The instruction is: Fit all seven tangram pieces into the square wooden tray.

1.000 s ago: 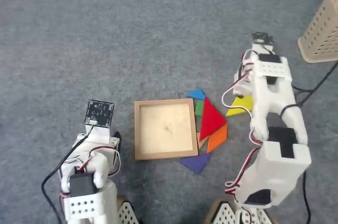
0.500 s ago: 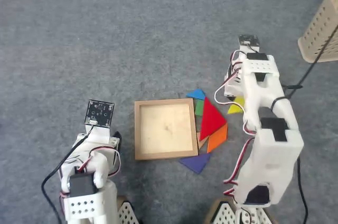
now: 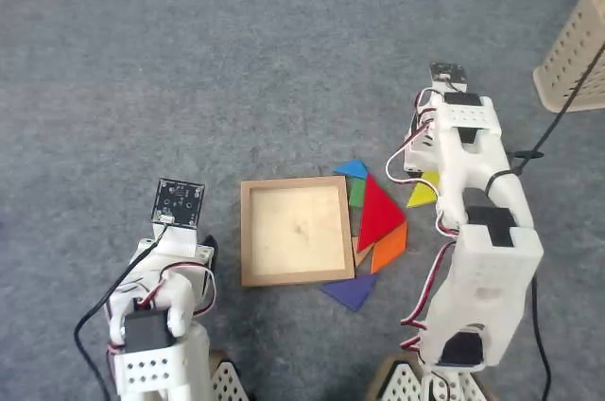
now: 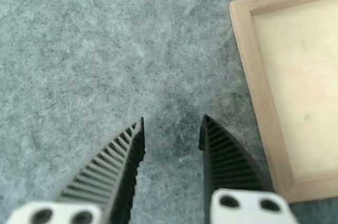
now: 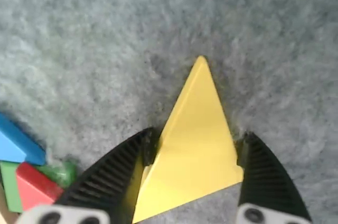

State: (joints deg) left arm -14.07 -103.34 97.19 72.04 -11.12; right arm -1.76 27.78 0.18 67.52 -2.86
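Grey carpeted table (image 3: 189, 89), square wooden tray (image 3: 248, 231) at centre, coloured tangram pieces (image 3: 378, 212) clustered just beside it, right gripper (image 5: 198, 134) spread wide astride the yellow triangle (image 5: 196, 102) near that cluster, left gripper (image 4: 172, 121) parted over carpet beside the tray.

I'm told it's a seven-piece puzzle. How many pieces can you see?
6 clearly: blue, green, red, orange and purple beside the tray, yellow apart, between the fingers of the right gripper. A tan sliver by the orange may be a seventh.
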